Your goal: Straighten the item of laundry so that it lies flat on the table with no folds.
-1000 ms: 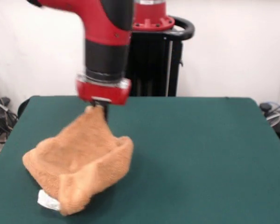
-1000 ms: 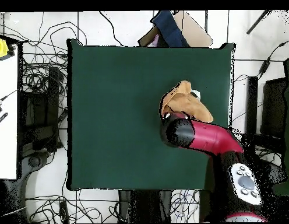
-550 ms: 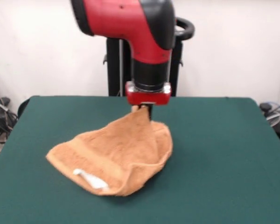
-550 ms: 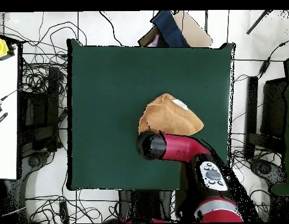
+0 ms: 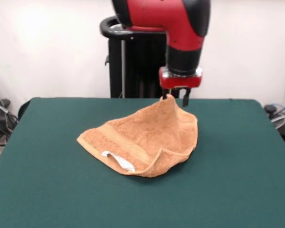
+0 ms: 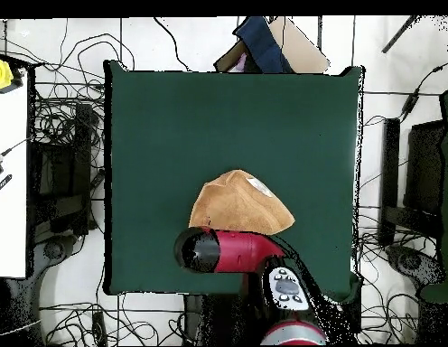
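Note:
The orange-tan towel (image 5: 147, 137) lies bunched on the green table (image 5: 237, 185), drawn up into a peak at its far right corner. A folded edge faces the front, with the white tag (image 5: 119, 161) on top of the towel beside it. My gripper (image 5: 176, 98) hangs at that peak. Its fingers stand apart, and the towel tip touches the finger on the left in the front view. In the overhead view the towel (image 6: 241, 203) is a rounded triangle on the table (image 6: 173, 126), and the red arm (image 6: 232, 251) hides the gripper.
The black pedestal (image 5: 137, 66) stands behind the table's far edge. Cables (image 6: 60, 181) lie on the floor around the table. A blue cloth and a cardboard box (image 6: 268, 45) sit beyond one table edge, and a white bench (image 6: 9, 181) stands beside another.
The arm has carried the towel's corner rightward in the front view, dragging the towel toward the table's middle. The fingers, close together on the corner earlier, now stand apart.

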